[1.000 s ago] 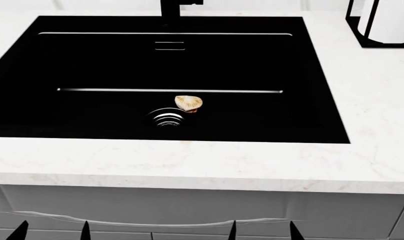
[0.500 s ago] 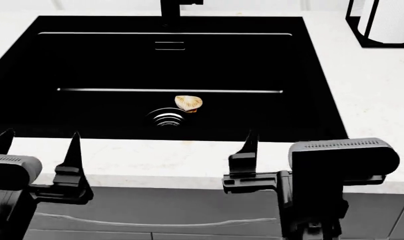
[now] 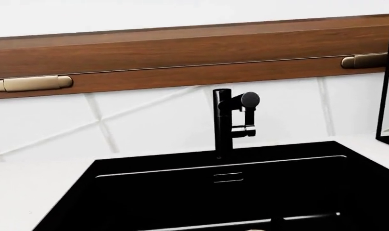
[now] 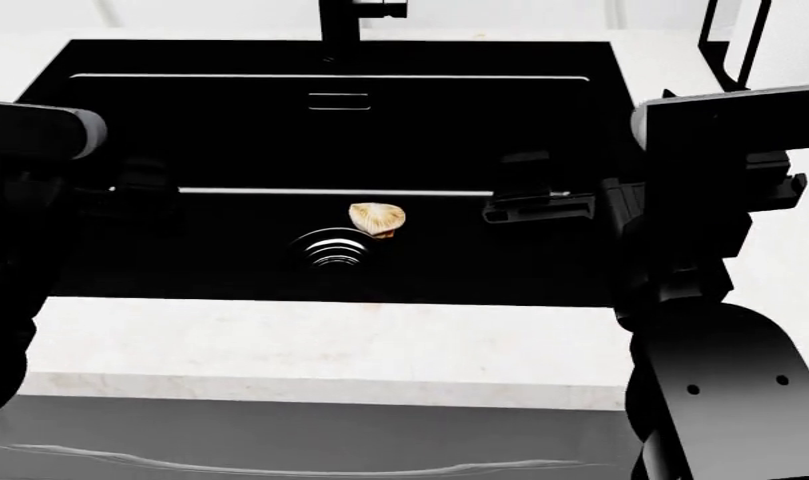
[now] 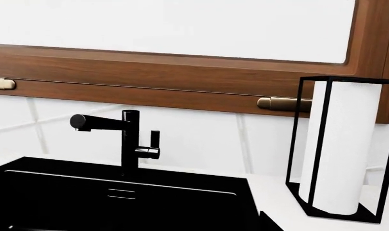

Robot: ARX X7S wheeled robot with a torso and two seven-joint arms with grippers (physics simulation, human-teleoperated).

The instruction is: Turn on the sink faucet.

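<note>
Here the matte black sink faucet [image 5: 129, 139] stands upright at the middle of the back edge of the large, deep, rectangular black sink [image 4: 217, 140], on the white marble-look surface [image 4: 311, 345]. Its thick cylindrical body carries an angled spout ending in a round nozzle [image 5: 77, 121], and a small flat lever [image 5: 154, 138] sticks up from a short stub on its side. In the head view only the faucet's base shows, cut off by the top edge.

On the sink floor a round ringed drain [image 4: 329, 246] lies just beside a small pale tan, shell-like object [image 4: 376, 215], and a thin slot overflow [image 4: 339, 100] sits on the back wall below the faucet.

Both black arms hang over the basin, well apart from the faucet. The right tool [image 4: 538, 205] reaches in at the basin's right side; the left tool [image 4: 137, 185] is dark against the left side. Whether either tool's fingers are apart or together I cannot tell.

A black wire holder with a white paper-towel roll [image 5: 338, 154] stands on the surface right of the sink, below a brown wooden window frame with brass latches.
</note>
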